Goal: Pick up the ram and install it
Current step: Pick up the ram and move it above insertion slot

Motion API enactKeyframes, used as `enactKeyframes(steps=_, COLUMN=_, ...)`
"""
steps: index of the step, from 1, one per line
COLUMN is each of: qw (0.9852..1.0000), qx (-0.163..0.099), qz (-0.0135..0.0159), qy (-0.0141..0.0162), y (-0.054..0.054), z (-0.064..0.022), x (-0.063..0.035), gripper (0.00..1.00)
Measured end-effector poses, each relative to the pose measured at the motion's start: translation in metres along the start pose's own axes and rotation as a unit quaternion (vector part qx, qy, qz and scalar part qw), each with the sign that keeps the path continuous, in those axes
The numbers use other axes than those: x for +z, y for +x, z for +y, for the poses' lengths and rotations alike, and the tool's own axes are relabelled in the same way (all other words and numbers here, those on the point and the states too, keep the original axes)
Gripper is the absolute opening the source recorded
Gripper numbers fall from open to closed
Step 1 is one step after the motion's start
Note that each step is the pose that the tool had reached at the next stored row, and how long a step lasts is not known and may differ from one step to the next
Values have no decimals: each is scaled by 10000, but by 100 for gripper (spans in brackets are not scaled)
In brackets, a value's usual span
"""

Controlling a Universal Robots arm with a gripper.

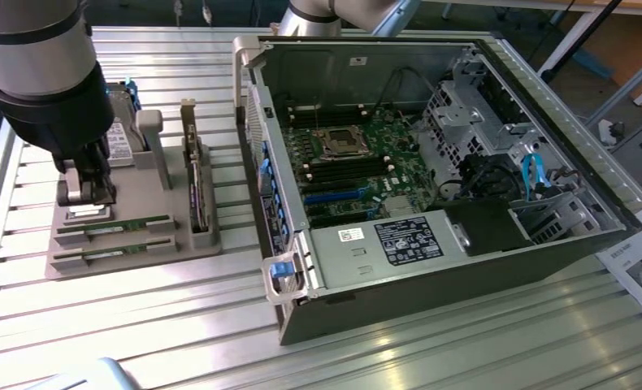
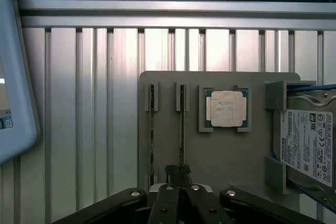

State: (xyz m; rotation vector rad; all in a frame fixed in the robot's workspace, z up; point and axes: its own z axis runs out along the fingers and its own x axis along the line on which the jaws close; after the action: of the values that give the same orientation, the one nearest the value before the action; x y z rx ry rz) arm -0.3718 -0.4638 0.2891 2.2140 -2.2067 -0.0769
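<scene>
Gripper (image 2: pixel 178 174) is pinched fully shut with nothing in it, hanging over one ram (image 2: pixel 181 129) stick in the grey tray (image 2: pixel 220 156). You'd want jaws opened and squared across that thin edge, mid-length.

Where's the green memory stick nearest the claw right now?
On the exterior view's left, the ram lies in the grey holder beside its twin, right by the shut gripper.
</scene>
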Motion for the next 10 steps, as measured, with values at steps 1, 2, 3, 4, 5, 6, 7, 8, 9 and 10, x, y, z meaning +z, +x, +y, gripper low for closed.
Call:
enactKeyframes(steps=1, qw=10000, qx=-1, qz=0, qy=0, y=10, z=2, x=0, gripper=10)
enactKeyframes(steps=2, qw=10000, qx=-2, qz=1, qy=0, y=19, z=5, x=-1, gripper=10)
enactKeyframes(steps=3, qw=10000, qx=-4, qz=0, qy=0, y=35, z=10, x=0, gripper=10)
enactKeyframes(steps=4, qw=10000, qx=-5, qz=1, qy=0, y=44, z=12, x=-1, gripper=10)
enactKeyframes(steps=5, qw=10000, qx=-6, qz=1, qy=0, y=49, z=14, x=-1, gripper=10)
enactKeyframes(steps=6, qw=10000, qx=-6, qz=1, qy=0, y=51, z=15, x=-1, gripper=10)
enactKeyframes(steps=7, qw=10000, qx=-6, qz=1, qy=0, y=51, z=15, x=-1, gripper=10)
enactKeyframes(steps=8, qw=10000, qx=-6, qz=0, qy=0, y=52, z=14, x=-1, gripper=10)
enactKeyframes(steps=9, qw=10000, qx=-6, qz=0, qy=0, y=52, z=14, x=-1, gripper=10)
enactKeyframes(steps=10, qw=10000, qx=-6, qz=1, qy=0, y=52, z=14, x=0, gripper=10)
